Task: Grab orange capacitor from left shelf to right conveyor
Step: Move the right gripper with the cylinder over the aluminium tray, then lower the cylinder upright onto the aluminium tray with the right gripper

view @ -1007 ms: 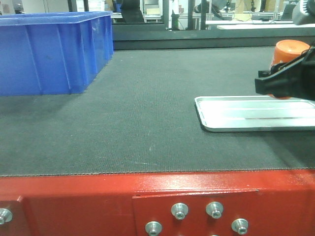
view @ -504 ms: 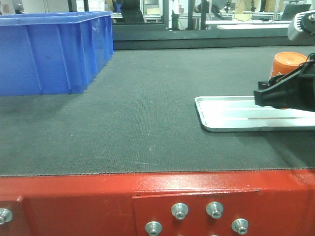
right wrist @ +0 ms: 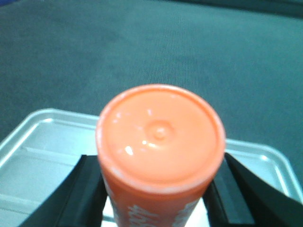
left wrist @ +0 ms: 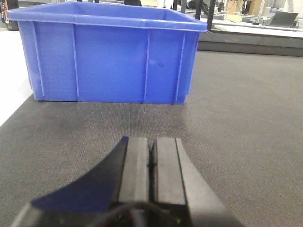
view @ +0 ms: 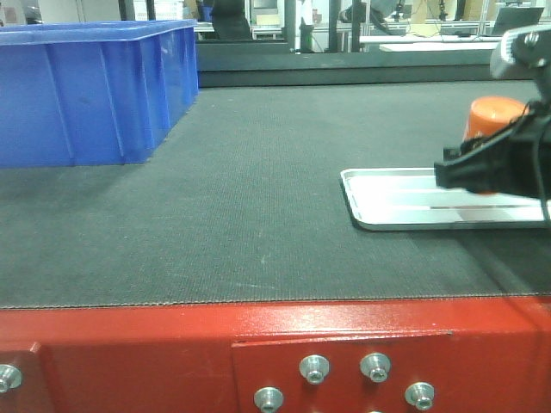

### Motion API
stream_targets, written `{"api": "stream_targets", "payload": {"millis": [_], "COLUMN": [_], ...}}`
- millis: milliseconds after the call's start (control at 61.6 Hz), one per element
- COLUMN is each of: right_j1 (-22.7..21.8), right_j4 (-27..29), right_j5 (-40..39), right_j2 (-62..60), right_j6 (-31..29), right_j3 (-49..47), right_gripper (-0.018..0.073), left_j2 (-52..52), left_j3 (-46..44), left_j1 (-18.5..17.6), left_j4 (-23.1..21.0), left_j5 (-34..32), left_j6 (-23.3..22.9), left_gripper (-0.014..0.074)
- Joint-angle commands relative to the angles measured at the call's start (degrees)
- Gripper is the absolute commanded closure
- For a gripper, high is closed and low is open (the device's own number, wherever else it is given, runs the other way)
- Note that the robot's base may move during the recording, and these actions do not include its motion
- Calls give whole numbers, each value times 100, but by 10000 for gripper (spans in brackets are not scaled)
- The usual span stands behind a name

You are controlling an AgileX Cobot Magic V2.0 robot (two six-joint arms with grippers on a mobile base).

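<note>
- We're looking at the right conveyor (view: 258, 198). It's a wide dark grey belt with a fine woven texture and a few pale scuff marks.
- The near edge is a red frame (view: 129, 353) studded with silver bolts (view: 314, 370).
- A blue bin (view: 86, 95) stands on the belt at the far left. It has ribbed walls, and we can't see inside it from these views.
- A silver tray (view: 405, 202) lies flat on the belt over on the right, shiny enough to blow out in the light.
- The orange capacitor (right wrist: 161, 137) is upright over that tray, with the tray spread out beneath it in the right wrist view. We can't tell if its bottom touches the tray.
- The right gripper (view: 482, 168) has it: the jaws are clamped on its sides, one black finger on each flank. There's white print on its side, but it's cut off.
- The left gripper (left wrist: 151, 161) sits low over the belt, facing the blue bin. Its jaws are pressed together with nothing between them.
- Past the belt's far edge there's a dark rail, then pale tables with dark uprights and a laptop (left wrist: 284, 19). The rest back there is too blurry for us to make out.
</note>
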Motion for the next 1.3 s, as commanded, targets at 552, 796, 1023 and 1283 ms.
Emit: {"api": "stream_targets", "payload": {"millis": [552, 796, 1023, 1283], "right_j1": [-29, -29, -29, -29], "right_j4": [-72, -72, -72, -72], "right_j5": [-798, -855, -991, -1001], "right_j2": [-2, 200, 204, 204], "right_j6": [227, 193, 193, 199], "right_j3": [-120, -120, -120, -120], "right_gripper": [503, 503, 503, 499], "left_j2": [-89, -89, -89, -89], "left_j3": [-37, -37, -37, -37], "left_j1": [-26, -26, -26, -26], "left_j4": [0, 0, 0, 0], "left_j5": [-502, -502, -502, -502], "left_j6": [-8, -8, -8, -8], "left_gripper": [701, 701, 701, 701]}}
